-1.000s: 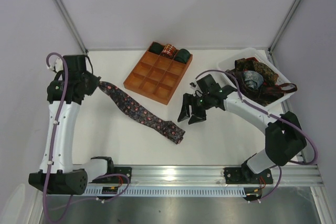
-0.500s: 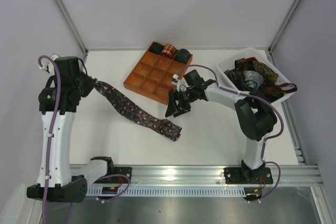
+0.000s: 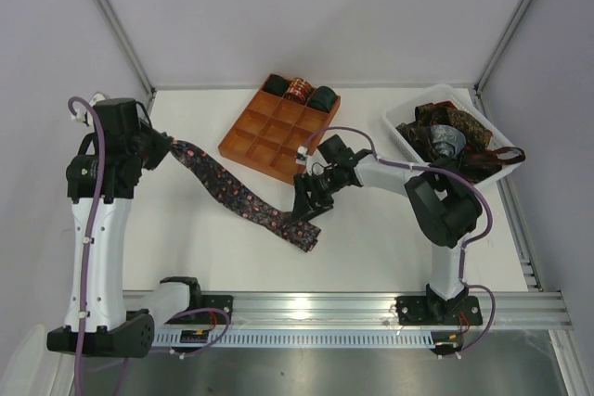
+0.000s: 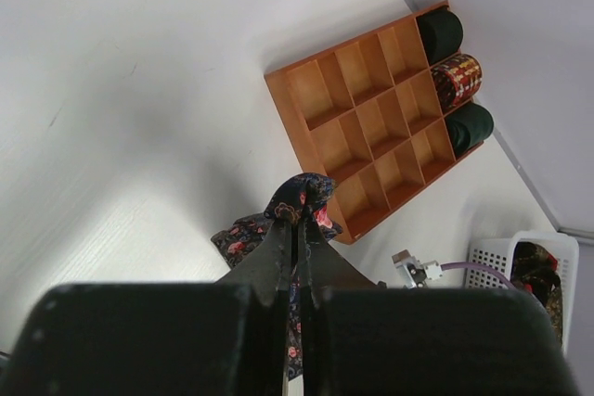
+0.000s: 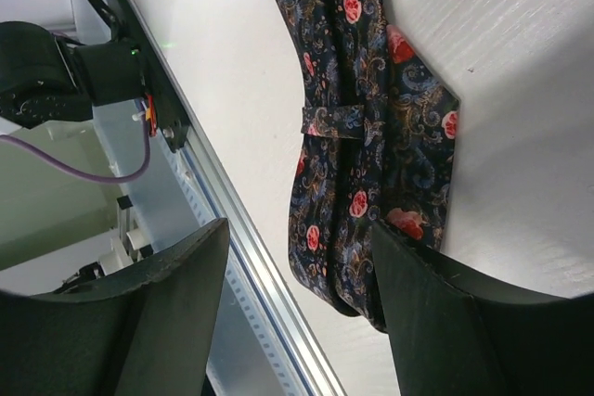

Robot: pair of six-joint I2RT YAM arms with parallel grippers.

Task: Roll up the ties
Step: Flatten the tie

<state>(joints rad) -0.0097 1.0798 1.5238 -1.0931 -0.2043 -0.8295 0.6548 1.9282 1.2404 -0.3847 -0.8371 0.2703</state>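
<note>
Seen from above, the left gripper (image 3: 165, 150) is at the far left of the white table (image 3: 371, 248). Its jaws are pressed together on the narrow end of a dark floral tie (image 3: 237, 194). The left wrist view shows that end bunched just past the fingertips of the left gripper (image 4: 299, 229).

From there the tie runs in one long diagonal strip, from far left toward the near centre, and its wide end lies well short of the front rail (image 3: 371, 308).

The right gripper (image 3: 306, 206) hangs directly over that wide end and is much the nearer arm to it. Its jaws are spread wide and hold nothing. In the right wrist view, the tie (image 5: 353, 136) runs lengthwise between the two fingers (image 5: 176, 294), the right one over the cloth and the left one beside it. The cloth looks folded over here, and whether the pads touch it cannot be told.

Any roll would likely start at this wide end and travel up the strip toward the clamped end.

Just behind the right gripper sits an orange gridded tray (image 3: 269, 132). Its back row holds three rolled ties (image 3: 297, 90) — the other cells look unfilled. It is close, but off the tie's line.

At far right, a white bin (image 3: 401, 132) holds a heap of loose ties (image 3: 455, 136), well apart.
</note>
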